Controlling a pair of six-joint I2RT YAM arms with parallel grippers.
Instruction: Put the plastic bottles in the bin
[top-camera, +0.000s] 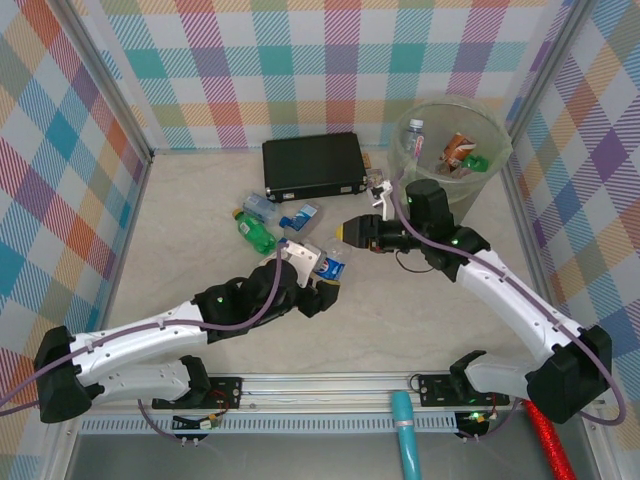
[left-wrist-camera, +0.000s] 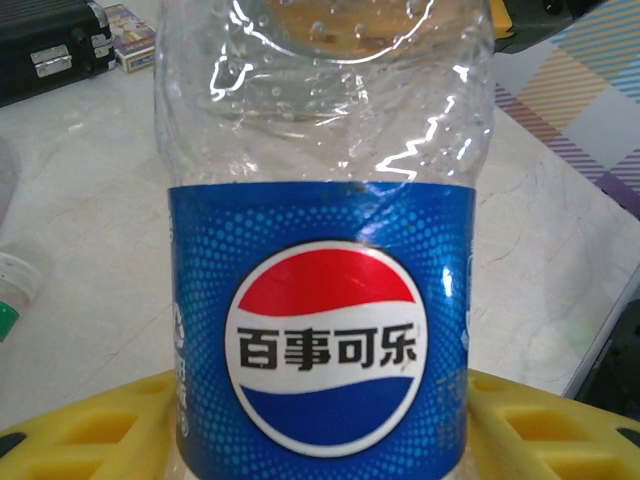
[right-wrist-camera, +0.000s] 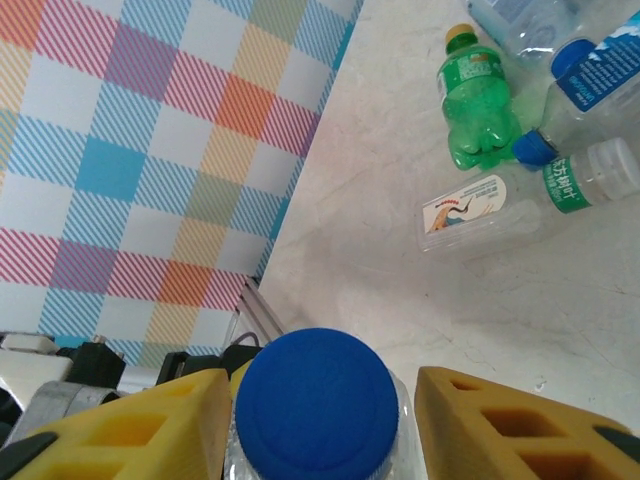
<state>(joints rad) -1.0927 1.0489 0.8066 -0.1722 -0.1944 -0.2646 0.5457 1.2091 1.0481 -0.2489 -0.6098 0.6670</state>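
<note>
**A:** what's the enclosure like?

**B:** Pretty cheerful lol. The far wall (top-camera: 320, 60), left wall (top-camera: 50, 170) and right wall (top-camera: 600, 130) are all pastel plaid: pink, orange, teal, purple, yellow squares. Bare metal posts (top-camera: 110, 92) run down the far corners.

**A:** and the surface?

**B:** Pale beige counter (top-camera: 180, 260), faintly marbled, matte, evenly lit with no hard shadows. A silver slotted rail (top-camera: 330, 380) runs along the near edge. In the right wrist view the plaid meets the counter at a thin metal strip (right-wrist-camera: 262, 310).

Pastel plaid walls (top-camera: 300, 60); black case (top-camera: 313, 165); pale-green bin (top-camera: 482, 186); Pepsi bottle (left-wrist-camera: 320, 130), blue label (left-wrist-camera: 205, 290), red-white-blue roundel; blue-capped bottle (right-wrist-camera: 318, 400).
</note>
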